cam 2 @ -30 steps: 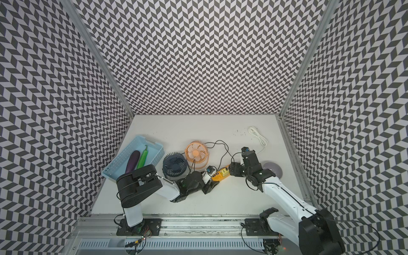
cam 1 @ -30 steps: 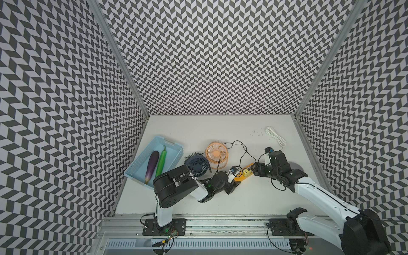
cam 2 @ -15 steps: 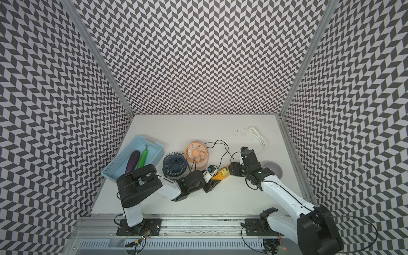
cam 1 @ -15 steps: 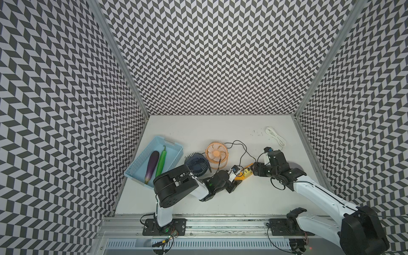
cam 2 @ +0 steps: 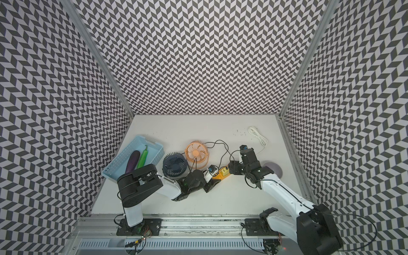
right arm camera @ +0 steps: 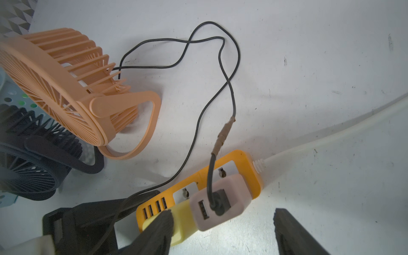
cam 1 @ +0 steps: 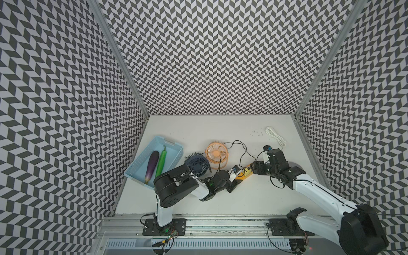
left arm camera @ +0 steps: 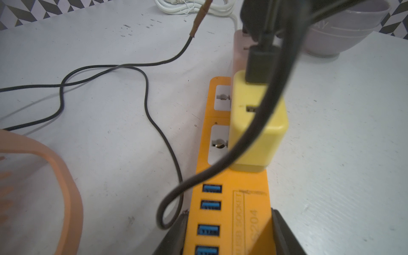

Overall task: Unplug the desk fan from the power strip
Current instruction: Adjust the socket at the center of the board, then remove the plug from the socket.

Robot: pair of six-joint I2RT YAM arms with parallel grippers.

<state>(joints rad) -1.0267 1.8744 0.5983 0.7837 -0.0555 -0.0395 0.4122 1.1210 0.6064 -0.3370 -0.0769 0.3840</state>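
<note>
The orange power strip (cam 1: 242, 175) (cam 2: 221, 176) lies mid-table. My left gripper (left arm camera: 229, 240) (cam 1: 234, 181) is shut on its USB-port end (left arm camera: 249, 198). Two adapters stand plugged into its sockets: a yellow one (left arm camera: 258, 123) (right arm camera: 183, 218) and a pink one (right arm camera: 238, 194). The pink adapter's black cable runs to the orange desk fan (cam 1: 216, 152) (right arm camera: 66, 88). A navy fan (cam 1: 197, 164) stands beside it. My right gripper (right arm camera: 223, 231) (cam 1: 254, 170) is open. The pink adapter sits between its fingers, and one fingertip (right arm camera: 159, 229) covers part of the yellow adapter.
A blue basket (cam 1: 172, 147) at the left holds an eggplant (cam 1: 152, 164) and a green vegetable (cam 1: 161, 160). A coiled white cord (cam 1: 274, 136) lies at the back right. A lilac bowl (left arm camera: 344, 26) (cam 2: 276, 170) sits under my right arm. Black cables loop behind the strip.
My left gripper has closed onto the power strip's end. My right gripper has narrowed a little and stays at the adapters.
</note>
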